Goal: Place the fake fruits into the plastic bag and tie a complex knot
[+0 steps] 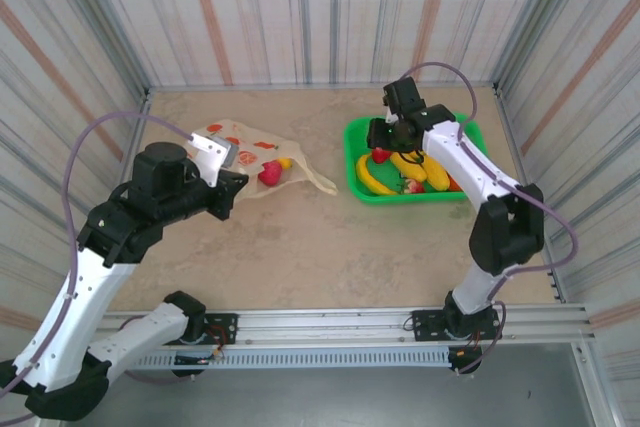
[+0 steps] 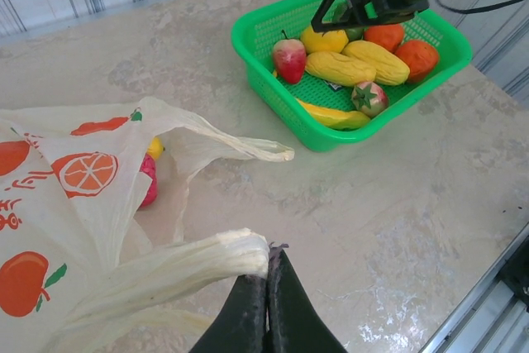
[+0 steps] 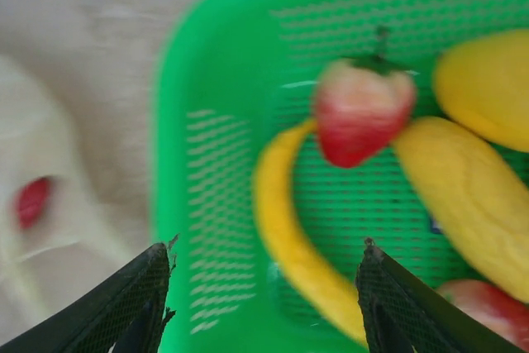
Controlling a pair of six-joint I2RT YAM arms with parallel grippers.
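Observation:
The plastic bag lies crumpled on the table at centre left, with a red fruit and a yellow one at its mouth. My left gripper is shut on one pale loop handle of the bag and holds it high above the table. Its other handle lies slack towards the basket. My right gripper hovers open over the left part of the green basket, above a banana. Beside the banana lie a red strawberry-like fruit and a yellow mango.
The green basket stands at the back right and holds several fruits, among them oranges and mangoes. Striped walls close in the table on three sides. Bare table lies between the bag and the basket.

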